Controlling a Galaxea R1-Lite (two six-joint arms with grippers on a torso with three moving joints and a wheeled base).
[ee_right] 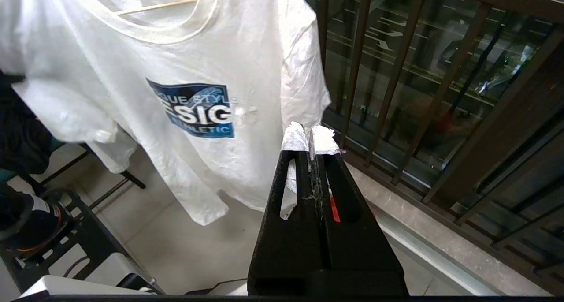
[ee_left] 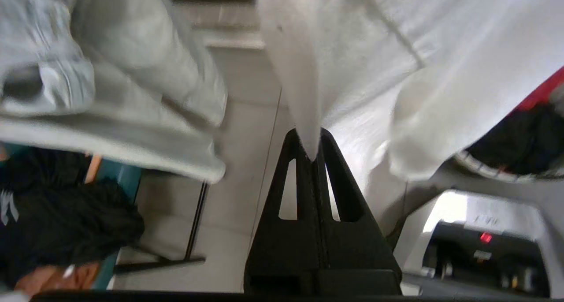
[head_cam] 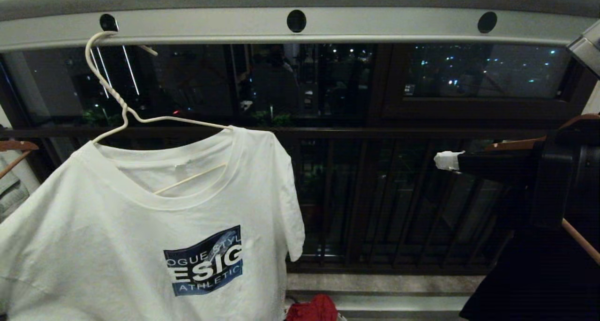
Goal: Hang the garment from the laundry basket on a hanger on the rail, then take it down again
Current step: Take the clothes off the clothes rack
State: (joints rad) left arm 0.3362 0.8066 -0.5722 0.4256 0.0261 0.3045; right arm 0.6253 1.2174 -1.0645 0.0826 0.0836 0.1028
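T-shirt [head_cam: 140, 246], white, soft and light, hanging askew on the wire hanger [head_cam: 123, 106] hooked at ten o'clock in the rail [head_cam: 375, 26]; we judge its limp hem, pinched by the closed left gripper [ee_left: 313, 154], the best hold, while the right gripper [ee_right: 312, 145] idles shut and empty.

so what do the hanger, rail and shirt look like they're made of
Hanger: thin wire, seemingly metal, painted white; the neck is twisted.
Rail: looks like pale grey metal, smooth satin finish, with punched round holes.
Shirt: soft white knit, likely cotton; it drapes and wrinkles.
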